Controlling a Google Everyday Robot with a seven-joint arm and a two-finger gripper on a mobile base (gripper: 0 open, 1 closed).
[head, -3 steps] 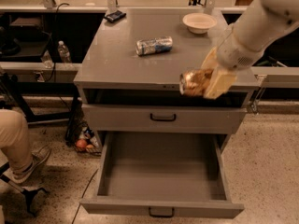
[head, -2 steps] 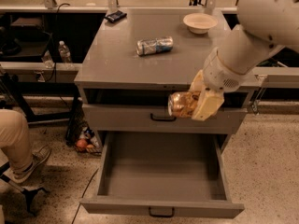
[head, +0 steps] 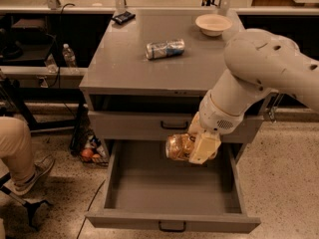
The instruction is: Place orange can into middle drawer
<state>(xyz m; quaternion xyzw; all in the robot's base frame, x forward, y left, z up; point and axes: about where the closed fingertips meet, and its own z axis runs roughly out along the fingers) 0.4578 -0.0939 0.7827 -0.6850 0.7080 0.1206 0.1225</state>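
Centre of frame: the tool (head: 193,148), clenched on the orange can (head: 178,147), holds it on its side above the open middle drawer (head: 149,185), right of the drawer's midline and just below the shut drawer front (head: 134,126). The can is best lowered close to the drawer floor, clear of the walls, before release; dropped sideways, it would likely roll. A blue-and-silver can (head: 165,49) lies on the worktop (head: 119,68), upper centre.
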